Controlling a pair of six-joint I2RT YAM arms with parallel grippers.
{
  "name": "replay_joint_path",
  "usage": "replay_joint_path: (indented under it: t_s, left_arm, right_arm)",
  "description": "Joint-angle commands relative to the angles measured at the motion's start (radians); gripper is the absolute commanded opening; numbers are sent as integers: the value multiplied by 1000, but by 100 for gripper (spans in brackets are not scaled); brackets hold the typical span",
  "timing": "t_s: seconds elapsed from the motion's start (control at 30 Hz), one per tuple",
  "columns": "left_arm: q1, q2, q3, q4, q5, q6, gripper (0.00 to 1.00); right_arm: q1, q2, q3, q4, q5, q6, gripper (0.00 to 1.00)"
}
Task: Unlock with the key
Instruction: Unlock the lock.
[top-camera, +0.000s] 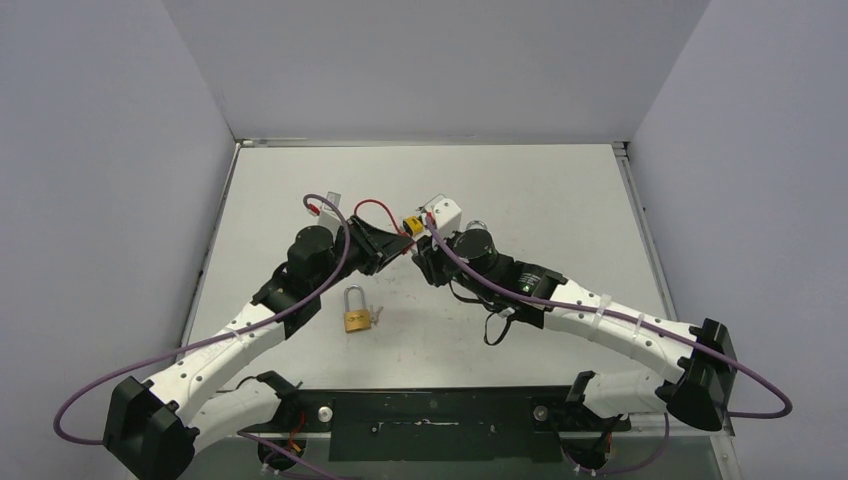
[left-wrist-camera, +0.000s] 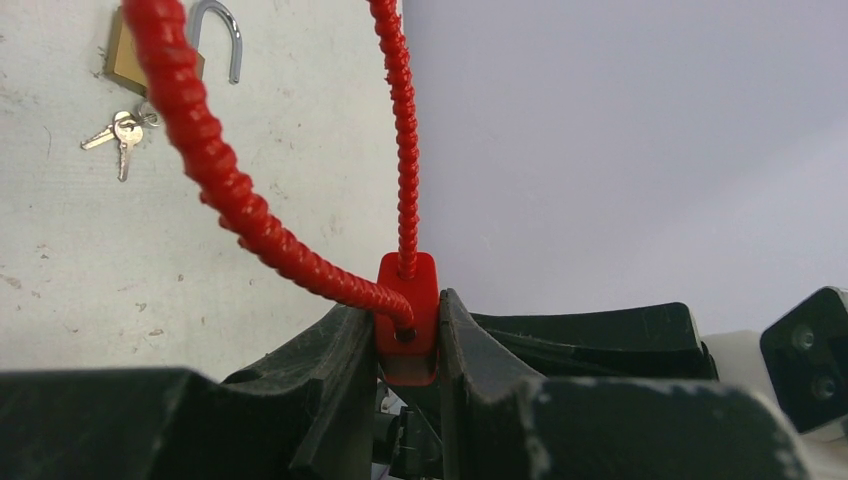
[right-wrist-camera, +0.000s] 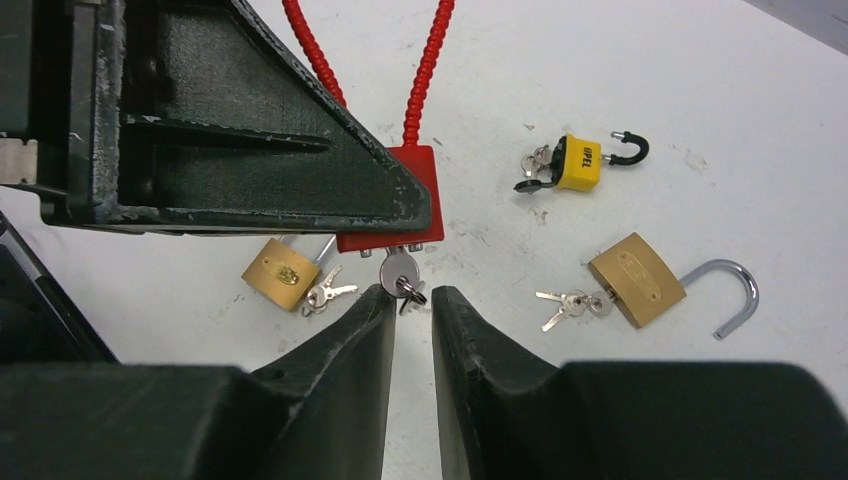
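Note:
A red cable lock body (left-wrist-camera: 408, 300) with a red ribbed cable loop (left-wrist-camera: 220, 170) is clamped between my left gripper's (left-wrist-camera: 408, 325) jaws, held above the table. In the right wrist view the red body (right-wrist-camera: 425, 185) shows beside the left gripper's finger (right-wrist-camera: 250, 150), with a silver key (right-wrist-camera: 399, 270) and ring hanging from its lower edge. My right gripper (right-wrist-camera: 412, 295) is open with a narrow gap, its tips just below the key head and not closed on it. In the top view both grippers meet at the table's middle (top-camera: 400, 248).
A brass padlock (right-wrist-camera: 282, 272) with keys lies under the red lock. Another brass padlock (right-wrist-camera: 637, 280), shackle open, and a yellow padlock (right-wrist-camera: 578, 162) lie to the right. One brass padlock (top-camera: 355, 312) shows in the top view. Grey walls surround the table (top-camera: 560, 200).

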Motion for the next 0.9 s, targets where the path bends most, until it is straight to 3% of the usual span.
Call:
replay_joint_path:
  t_s: [0.0, 0.23, 0.37, 0.57, 0.73, 0.87]
  left_arm:
    - [2, -15, 17, 41, 26, -8, 0]
    - [2, -18, 3, 55, 37, -7, 0]
    - [2, -27, -27, 105, 56, -14, 0]
    - [5, -35, -39, 93, 53, -31, 0]
    - [7, -39, -27, 57, 29, -22, 0]
    - [10, -46, -28, 45, 14, -27, 0]
  right_arm:
    - [0, 12, 54, 43, 22, -11, 19]
    - [-24, -14, 39, 85, 8, 81, 3]
    - [-127, -49, -12, 170, -137, 264, 0]
    - [-110, -62, -29, 171, -176, 193, 32]
    - [-96, -109, -63, 179, -197, 156, 46]
    - [-68, -124, -81, 157, -197, 103, 51]
